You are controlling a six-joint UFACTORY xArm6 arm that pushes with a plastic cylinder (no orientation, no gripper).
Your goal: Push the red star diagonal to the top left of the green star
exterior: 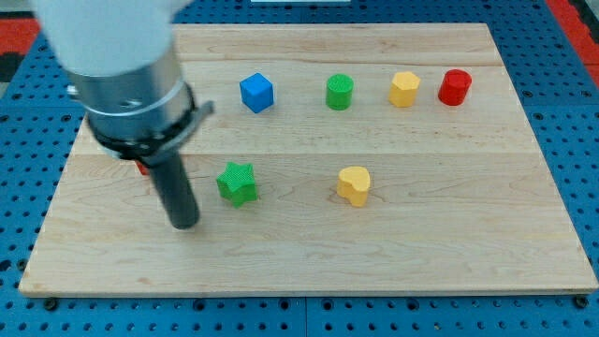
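Observation:
The green star (237, 183) lies left of the board's middle. The red star (141, 168) is almost wholly hidden behind the arm; only a small red sliver shows at the rod's left side. My tip (183, 224) rests on the board just left of and slightly below the green star, a small gap apart from it, and to the lower right of the red sliver.
A blue cube (255, 92), a green cylinder (339, 92), a yellow block (403, 90) and a red cylinder (455, 86) stand in a row near the view's top. A yellow heart (354, 184) lies right of the green star. The wooden board (468, 234) sits on a blue pegboard.

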